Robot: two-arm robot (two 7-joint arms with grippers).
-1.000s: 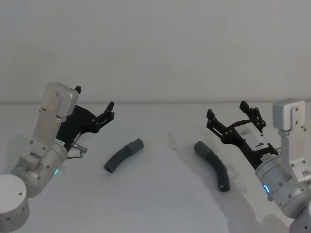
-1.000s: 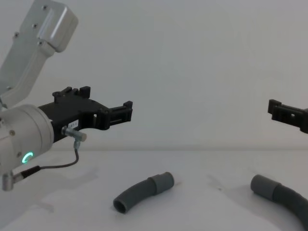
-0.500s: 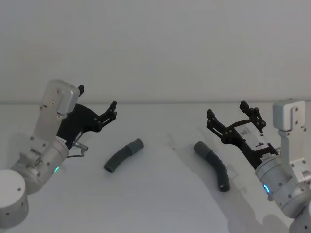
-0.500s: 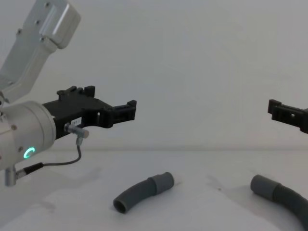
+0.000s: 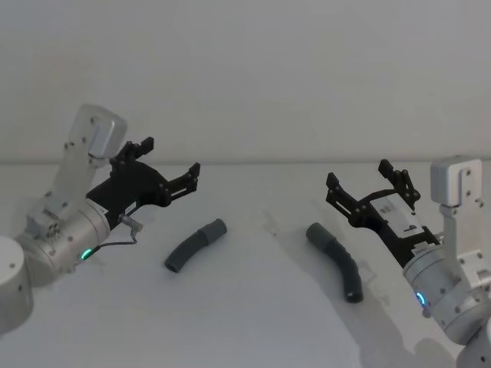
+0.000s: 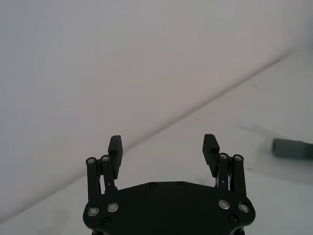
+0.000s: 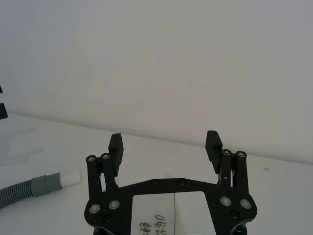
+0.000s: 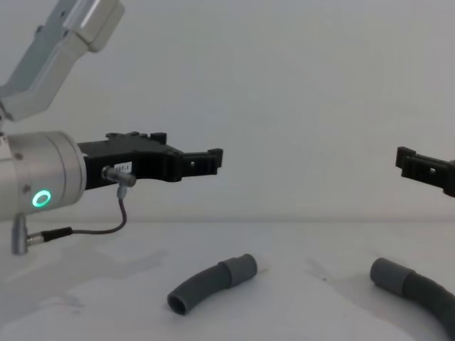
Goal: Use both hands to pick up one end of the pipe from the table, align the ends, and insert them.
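Two dark grey ribbed pipe pieces lie on the white table [image 5: 253, 314]. The short curved piece [image 5: 192, 247] [image 8: 206, 284] is left of centre, its smooth cuff [image 5: 215, 229] pointing right; the right wrist view shows its cuff [image 7: 45, 185] and pale whitish tip [image 7: 71, 177]. The longer piece [image 5: 339, 262] [image 8: 419, 291] lies to the right, its cuff [image 5: 315, 232] [image 6: 292, 148] facing the short one. My left gripper [image 5: 170, 158] [image 6: 163, 144] [image 8: 210, 160] hovers open, above and left of the short piece. My right gripper [image 5: 358, 173] [image 7: 165, 140] [image 8: 408, 160] hangs open above the longer piece.
A plain pale wall stands behind the table's far edge. The silver left arm with its green ring light [image 8: 41, 199] fills the near left; the right arm's body [image 5: 453, 284] sits at the near right. A thin cable [image 8: 92, 229] loops under the left wrist.
My left gripper has swung right and forward, toward the table's middle, and now reaches closer over the short piece. The right gripper and both pipe pieces have not moved.
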